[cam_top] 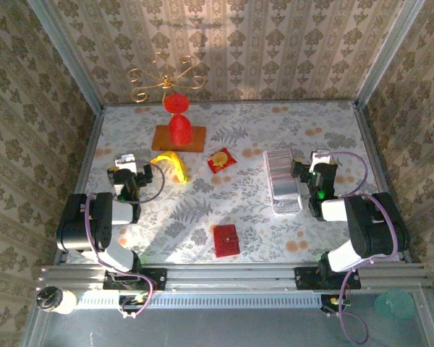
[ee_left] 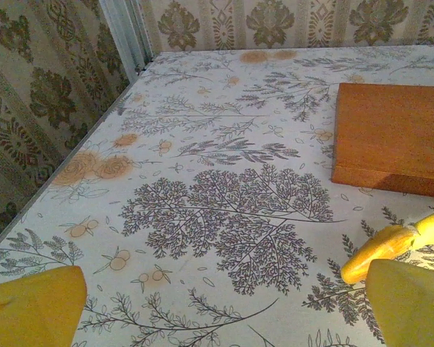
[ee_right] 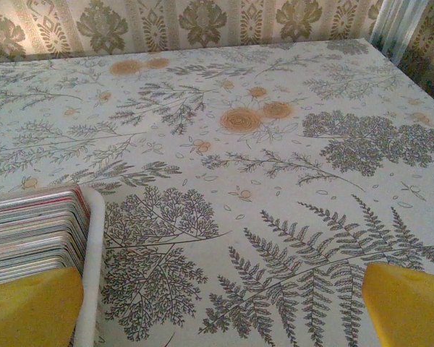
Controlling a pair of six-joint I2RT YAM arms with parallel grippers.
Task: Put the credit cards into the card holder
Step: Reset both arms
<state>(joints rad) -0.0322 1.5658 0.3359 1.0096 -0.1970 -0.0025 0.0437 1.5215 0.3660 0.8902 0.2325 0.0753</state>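
Credit cards, thin whitish-grey plastic rectangles point(ee_right: 29, 235), sat packed together in a pale-rimmed tray point(ee_right: 95, 238), just beside my right end effector point(ee_right: 220, 307), whose jaws gaped wide and empty. The left end effector point(ee_left: 224, 311) was spread too, holding nothing. The small dark-red folding card holder point(cam_top: 226, 240) lay flat near the front edge, well apart. I judged pinching one card by its top edge wisest. The fern-printed counter point(cam_top: 202, 202) looked slick; damask wallpaper point(cam_top: 224, 50) boxed us in.

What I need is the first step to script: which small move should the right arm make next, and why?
Probably slide the right gripper left, over the credit cards: its fingers are open and empty, offset to the right of the clear tray holding the stack.
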